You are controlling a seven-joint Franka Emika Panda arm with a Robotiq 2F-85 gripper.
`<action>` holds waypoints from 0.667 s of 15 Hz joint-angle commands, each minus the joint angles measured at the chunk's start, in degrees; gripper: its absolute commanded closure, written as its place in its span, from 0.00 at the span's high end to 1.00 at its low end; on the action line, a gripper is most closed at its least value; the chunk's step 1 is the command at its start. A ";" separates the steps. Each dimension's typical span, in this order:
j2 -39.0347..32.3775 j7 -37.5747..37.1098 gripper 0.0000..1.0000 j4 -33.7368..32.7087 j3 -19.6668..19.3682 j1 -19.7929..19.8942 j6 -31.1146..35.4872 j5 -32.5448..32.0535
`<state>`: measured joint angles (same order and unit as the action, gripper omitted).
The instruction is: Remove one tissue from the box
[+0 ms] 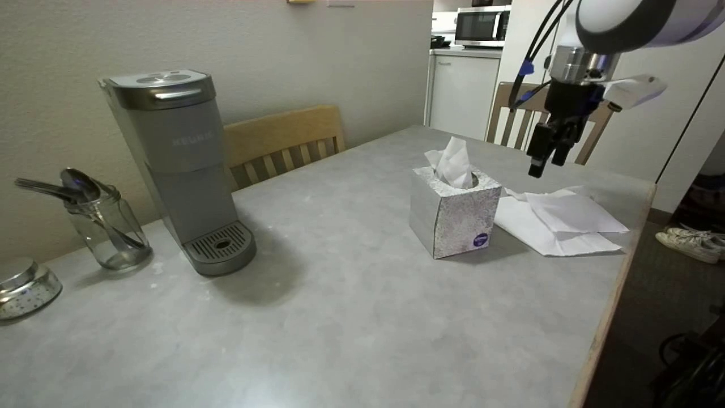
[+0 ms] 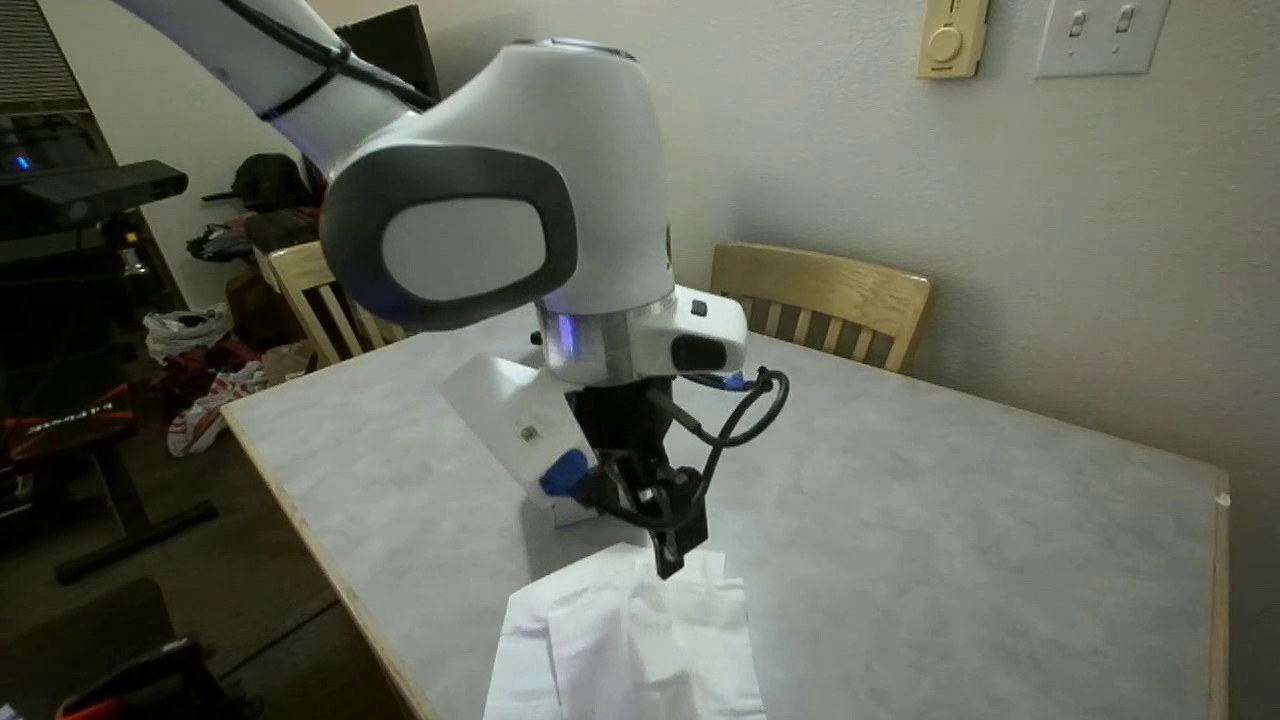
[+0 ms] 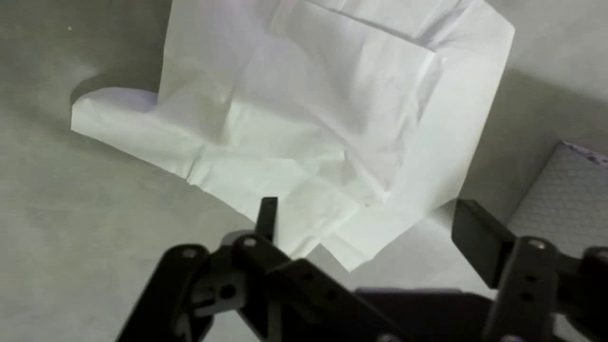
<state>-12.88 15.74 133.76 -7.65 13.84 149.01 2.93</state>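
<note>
The box (image 1: 459, 221) is a pale cardboard cube with a bluish-purple round mark, upright on the table. A white tissue (image 1: 453, 164) sticks up out of its top opening. In the wrist view only part of the box (image 3: 551, 199) shows at the right edge. In an exterior view the arm hides most of the box (image 2: 572, 513), and the tissue in it is hidden. My gripper (image 1: 547, 163) is open and empty, its fingers apart in the wrist view (image 3: 366, 209). It hangs above the table, beside the box and over loose white sheets (image 3: 304, 95).
The loose white sheets lie flat and overlapping beside the box in both exterior views (image 1: 558, 221) (image 2: 640, 640). A grey coffee machine (image 1: 190, 170), a glass jar with cutlery (image 1: 116, 232) and a small lidded jar (image 1: 25, 289) stand farther along. The table's wooden edge (image 1: 612, 306) borders the sheets' side.
</note>
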 commanded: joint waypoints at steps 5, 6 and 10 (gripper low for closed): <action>14.86 -0.67 1.00 0.69 -1.10 -1.30 -12.04 -1.49; 16.25 -0.77 1.00 0.27 -1.15 -1.56 -13.60 -1.54; 17.67 -1.32 1.00 -0.55 -1.38 -2.37 -15.09 -1.24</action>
<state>4.83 14.55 133.27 -7.93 12.59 134.00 1.85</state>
